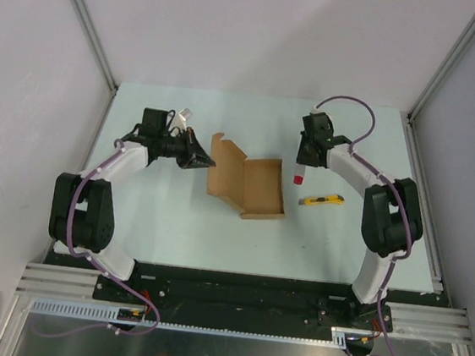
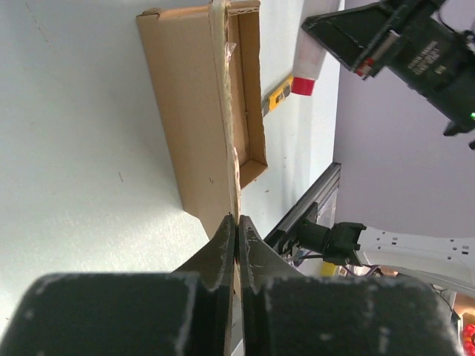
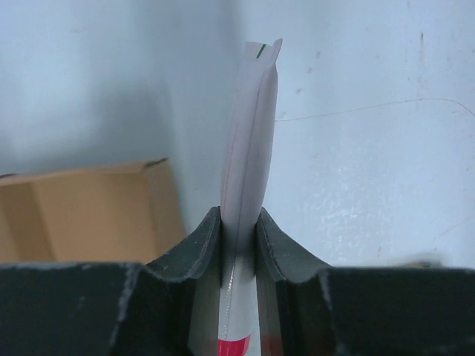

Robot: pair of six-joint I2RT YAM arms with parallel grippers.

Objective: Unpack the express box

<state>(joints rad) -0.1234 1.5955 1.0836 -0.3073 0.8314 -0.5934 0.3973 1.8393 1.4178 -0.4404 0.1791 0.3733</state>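
Pale desk (image 1: 172, 231), white walls (image 1: 261, 36). Our left jaws are clenched on the flap (image 1: 226, 167) of the express box (image 1: 258, 189), which lies open just beyond them and beside the right jaws. Those grasp the white tube (image 3: 249, 133). We judge that a pull could tear the flap or drag the box, and the slick tube could slip. The left arm (image 1: 110, 173) and right arm (image 1: 357, 169) reach forward, wrists low.

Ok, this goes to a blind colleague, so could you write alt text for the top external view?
An open brown express box lies in the middle of the table, the left gripper shut on its flap at the left end. The right gripper holds a red-capped white tube just right of the box, with a yellow-black utility knife lying nearby.
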